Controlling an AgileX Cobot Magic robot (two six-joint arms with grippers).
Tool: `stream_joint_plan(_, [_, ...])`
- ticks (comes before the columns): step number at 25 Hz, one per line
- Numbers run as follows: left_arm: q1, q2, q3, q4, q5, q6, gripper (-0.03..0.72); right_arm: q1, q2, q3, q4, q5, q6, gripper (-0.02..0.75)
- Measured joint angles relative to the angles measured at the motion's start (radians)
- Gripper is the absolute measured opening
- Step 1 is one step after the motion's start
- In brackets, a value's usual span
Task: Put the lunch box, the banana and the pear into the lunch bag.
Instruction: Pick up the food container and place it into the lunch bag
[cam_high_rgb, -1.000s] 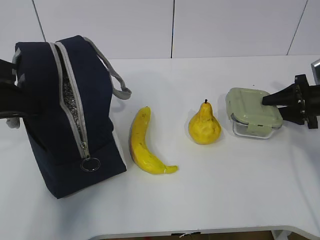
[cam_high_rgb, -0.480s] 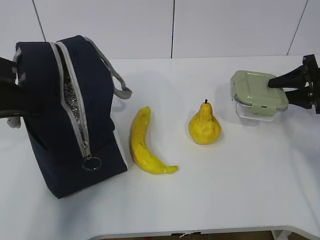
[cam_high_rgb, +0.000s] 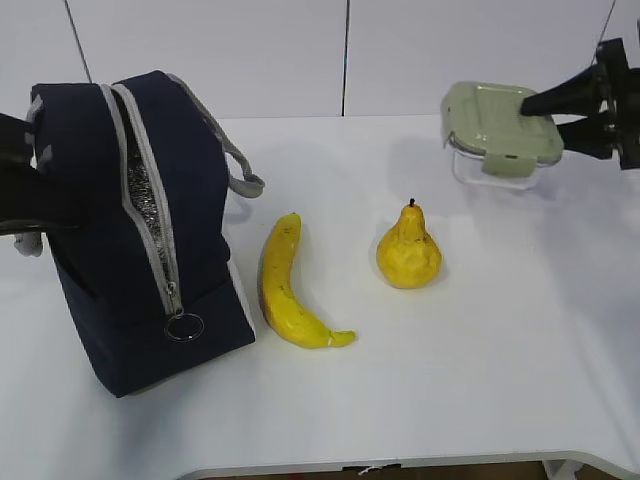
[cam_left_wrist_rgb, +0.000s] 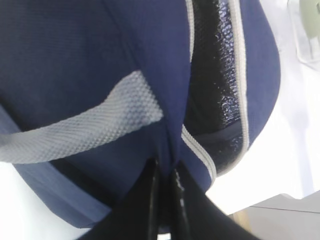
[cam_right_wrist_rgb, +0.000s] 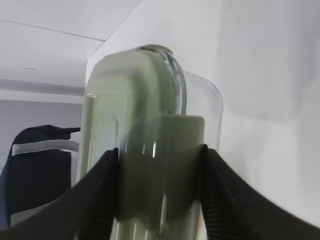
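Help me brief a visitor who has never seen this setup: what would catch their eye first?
The lunch box, held in the air at the upper right, clamped in the right tool. On the left stands the big navy lunch bag, unzipped so its silver lining shows, its fabric pinched by the left tool. Between them the banana and the pear lie on the white table.
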Motion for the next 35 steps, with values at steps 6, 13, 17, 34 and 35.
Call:
stream_joint_plan(6, [0.000, 0.000, 0.000, -0.002, -0.031, 0.018, -0.013, 0.108, -0.006, -0.124, -0.029, 0.017, 0.104, 0.370])
stream_joint_plan(13, [0.000, 0.000, 0.000, -0.004, -0.039, 0.032, -0.013, 0.240, -0.006, -0.273, -0.044, 0.042, 0.230, 0.370])
stream_joint_plan(17, [0.000, 0.000, 0.000, -0.008, -0.041, 0.034, -0.013, 0.311, -0.006, -0.338, -0.052, 0.046, 0.298, 0.370])
stream_joint_plan(34, [0.000, 0.000, 0.000, -0.008, -0.023, 0.044, -0.013, 0.600, -0.006, -0.482, -0.123, -0.015, 0.450, 0.370])
stream_joint_plan(35, [0.000, 0.000, 0.000, -0.008, -0.023, 0.044, -0.013, 0.612, -0.006, -0.491, -0.123, -0.026, 0.451, 0.370])
